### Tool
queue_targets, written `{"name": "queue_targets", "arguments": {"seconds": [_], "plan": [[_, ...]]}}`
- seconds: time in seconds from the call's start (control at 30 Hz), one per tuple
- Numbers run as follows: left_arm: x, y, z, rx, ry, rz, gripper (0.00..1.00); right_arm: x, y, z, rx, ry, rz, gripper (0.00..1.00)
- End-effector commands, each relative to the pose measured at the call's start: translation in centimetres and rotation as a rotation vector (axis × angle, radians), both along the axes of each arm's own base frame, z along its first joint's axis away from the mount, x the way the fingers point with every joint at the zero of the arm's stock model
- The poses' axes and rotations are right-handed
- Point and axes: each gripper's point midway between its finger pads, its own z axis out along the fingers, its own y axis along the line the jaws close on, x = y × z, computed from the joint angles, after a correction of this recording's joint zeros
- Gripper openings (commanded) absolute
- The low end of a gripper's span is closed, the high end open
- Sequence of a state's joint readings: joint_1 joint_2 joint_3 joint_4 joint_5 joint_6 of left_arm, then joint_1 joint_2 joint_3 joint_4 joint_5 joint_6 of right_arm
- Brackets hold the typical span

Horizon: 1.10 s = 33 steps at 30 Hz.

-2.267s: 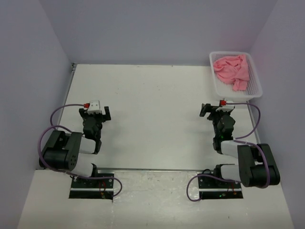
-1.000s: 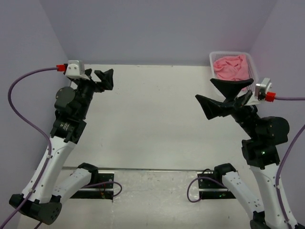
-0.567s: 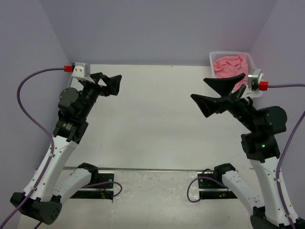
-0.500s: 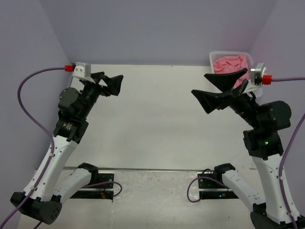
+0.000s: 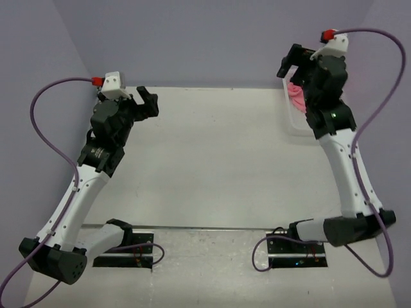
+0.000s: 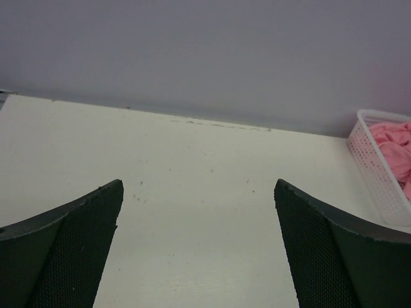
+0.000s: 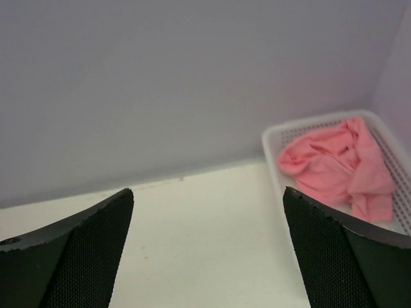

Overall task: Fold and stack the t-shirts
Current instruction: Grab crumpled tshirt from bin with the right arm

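A crumpled salmon-pink t-shirt (image 7: 337, 167) lies in the white mesh basket (image 7: 270, 147) at the table's far right corner. In the top view my right arm hides most of it; only a pink edge of the t-shirt (image 5: 297, 95) shows. My right gripper (image 5: 290, 64) is raised high at the basket's left side, open and empty. In its wrist view the right gripper (image 7: 207, 191) frames bare table left of the basket. My left gripper (image 5: 149, 102) hovers over the far left of the table, open and empty. Between the wide-apart jaws of the left gripper (image 6: 198, 186) only table shows.
The basket (image 6: 379, 179) with the pink t-shirt (image 6: 395, 144) shows at the right edge of the left wrist view. Lilac walls close the table at the back and both sides. Purple cables loop from both wrists.
The right arm has swung up and back, from over the table's right middle to above the basket. The left gripper has risen a lot. Both grippers stayed open.
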State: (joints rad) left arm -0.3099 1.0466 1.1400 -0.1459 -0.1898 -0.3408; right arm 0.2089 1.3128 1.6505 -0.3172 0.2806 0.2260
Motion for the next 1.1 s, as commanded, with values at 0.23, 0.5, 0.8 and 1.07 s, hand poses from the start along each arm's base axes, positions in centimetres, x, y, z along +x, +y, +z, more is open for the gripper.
{"name": "queue_targets", "arguments": {"seconds": [0.23,0.5,0.8,1.07], "plan": [[2.8,1.6,1.1,-0.034,-0.059,0.140,1.00,11.4,-10.7,-11.7,0.048,0.367,-0.309,0.95],[6.5,-0.5,-1.6,-0.106,-0.014,0.112,1.00,15.0,-15.3,-14.2,0.018,0.420,-0.341,0.86],[6.8,-0.5,-3.0,-0.130,-0.033,0.121,1.00,16.8,-18.0,-26.3,0.006,0.610,-0.356,0.87],[6.0,-0.6,-2.7,-0.116,-0.059,0.097,1.00,16.5,-22.3,-32.5,-0.034,0.738,-0.385,0.85]]}}
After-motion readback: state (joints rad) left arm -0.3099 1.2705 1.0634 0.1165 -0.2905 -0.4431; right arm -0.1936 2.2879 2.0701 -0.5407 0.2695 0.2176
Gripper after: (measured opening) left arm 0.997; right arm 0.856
